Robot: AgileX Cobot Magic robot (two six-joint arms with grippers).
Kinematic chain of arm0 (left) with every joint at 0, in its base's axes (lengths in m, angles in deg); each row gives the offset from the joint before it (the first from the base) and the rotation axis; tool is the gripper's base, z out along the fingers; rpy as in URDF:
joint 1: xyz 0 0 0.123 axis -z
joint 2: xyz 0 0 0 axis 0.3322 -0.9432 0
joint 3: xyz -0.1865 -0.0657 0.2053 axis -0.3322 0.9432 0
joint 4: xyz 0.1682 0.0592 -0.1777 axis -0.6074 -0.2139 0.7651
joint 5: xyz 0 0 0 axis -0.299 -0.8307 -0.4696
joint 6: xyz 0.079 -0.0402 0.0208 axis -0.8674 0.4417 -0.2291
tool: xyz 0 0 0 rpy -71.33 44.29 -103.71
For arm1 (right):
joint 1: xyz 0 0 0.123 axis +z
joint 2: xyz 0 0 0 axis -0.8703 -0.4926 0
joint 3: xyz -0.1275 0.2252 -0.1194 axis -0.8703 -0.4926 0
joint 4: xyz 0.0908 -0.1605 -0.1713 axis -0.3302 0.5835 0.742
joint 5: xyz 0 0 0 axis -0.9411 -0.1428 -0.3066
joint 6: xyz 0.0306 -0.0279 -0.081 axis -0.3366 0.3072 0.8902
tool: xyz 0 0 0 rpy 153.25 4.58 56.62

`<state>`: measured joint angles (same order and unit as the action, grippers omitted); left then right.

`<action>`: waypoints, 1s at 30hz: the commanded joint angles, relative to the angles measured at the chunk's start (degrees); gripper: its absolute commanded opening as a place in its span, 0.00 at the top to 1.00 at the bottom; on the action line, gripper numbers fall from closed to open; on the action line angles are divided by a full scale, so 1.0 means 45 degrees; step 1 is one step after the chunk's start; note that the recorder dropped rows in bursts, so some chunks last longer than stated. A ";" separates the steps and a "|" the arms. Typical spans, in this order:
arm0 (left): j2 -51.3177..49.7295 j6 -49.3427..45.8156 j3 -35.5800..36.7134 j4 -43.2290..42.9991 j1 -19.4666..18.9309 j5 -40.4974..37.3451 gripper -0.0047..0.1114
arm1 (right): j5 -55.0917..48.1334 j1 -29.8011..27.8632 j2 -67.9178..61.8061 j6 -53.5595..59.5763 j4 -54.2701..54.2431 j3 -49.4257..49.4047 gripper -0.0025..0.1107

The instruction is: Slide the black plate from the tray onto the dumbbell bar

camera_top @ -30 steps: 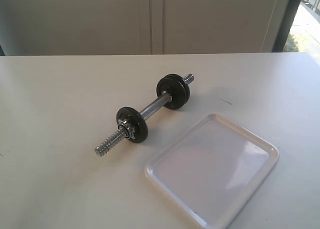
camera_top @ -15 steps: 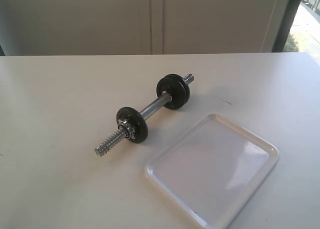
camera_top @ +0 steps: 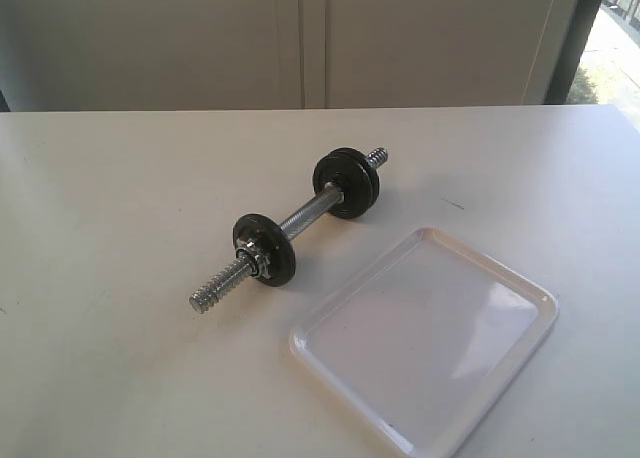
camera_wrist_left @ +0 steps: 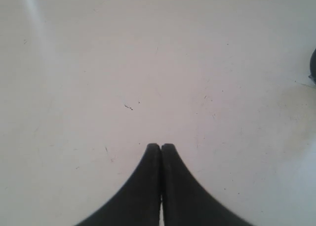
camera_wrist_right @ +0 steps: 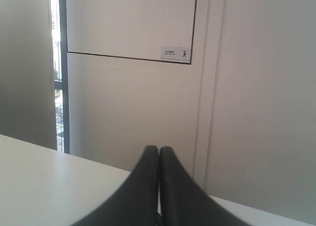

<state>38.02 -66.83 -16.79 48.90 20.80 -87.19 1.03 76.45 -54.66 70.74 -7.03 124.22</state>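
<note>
Judging by the bare glossy white rectangular plastic tray (camera_top: 430, 338) beside the chrome threaded steel dumbbell bar (camera_top: 305, 215), the small round black metal plate (camera_top: 347, 183) probably sits on that bar's far end. Empty, jaws pressed together, the left gripper (camera_wrist_left: 161, 147) and right gripper (camera_wrist_right: 158, 149) should avoid nudging the bar.

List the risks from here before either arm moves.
1. The tray shows no loose plate, so a grasp there would likely close on nothing.
2. The dumbbell bar rests on its round black discs; a nudge could roll it.
3. The left gripper and right gripper are shut and would need opening first.
</note>
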 commanded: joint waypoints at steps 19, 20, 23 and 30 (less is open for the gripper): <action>0.0058 0.0033 0.0036 0.0151 -0.0027 0.0134 0.96 | 0.0099 0.0003 0.0054 -0.0001 0.0039 -0.0034 0.98; 0.0058 0.0033 0.0036 0.0151 -0.0001 0.0136 0.96 | 0.0099 0.0003 0.0054 -0.0001 0.0039 -0.0034 0.98; 0.0058 0.0033 0.0036 0.0151 -0.0005 0.0113 0.96 | 0.0099 0.0003 0.0054 -0.0001 0.0039 -0.0034 0.98; 0.0058 0.0033 0.0036 0.0151 -0.0005 0.0113 0.96 | 0.0815 0.0003 0.0459 0.0001 -0.0129 -0.0808 0.98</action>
<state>38.02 -66.83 -16.79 48.90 20.80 -86.95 2.22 76.45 -54.13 70.74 -7.25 123.31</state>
